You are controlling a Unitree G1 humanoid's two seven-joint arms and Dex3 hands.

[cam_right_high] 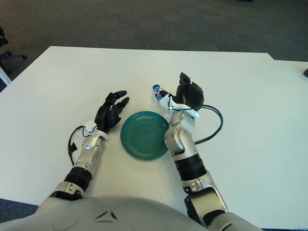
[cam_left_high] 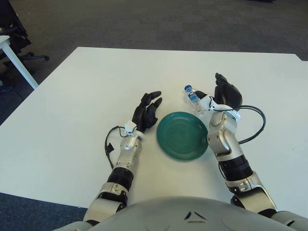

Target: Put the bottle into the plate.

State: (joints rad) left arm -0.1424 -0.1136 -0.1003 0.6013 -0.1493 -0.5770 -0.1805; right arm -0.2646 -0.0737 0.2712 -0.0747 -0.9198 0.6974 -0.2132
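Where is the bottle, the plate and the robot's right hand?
bottle (cam_left_high: 193,98), left eye view, on its label.
plate (cam_left_high: 182,135), left eye view, bare middle.
right hand (cam_left_high: 225,94), left eye view, back of hand.

office, grey carpet (cam_left_high: 159,21), desk chair (cam_left_high: 12,29)

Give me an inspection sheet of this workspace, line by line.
Surface: white table.
Job's things: bottle lying beyond the green plate, not in it.
Clutter: nothing seen.
Hands: right hand at the bottle, open above the table; left hand open, left of the plate.
Cables: black cable looping off the right forearm; another by the left wrist.
Surroundings: dark carpet, office chair far left.
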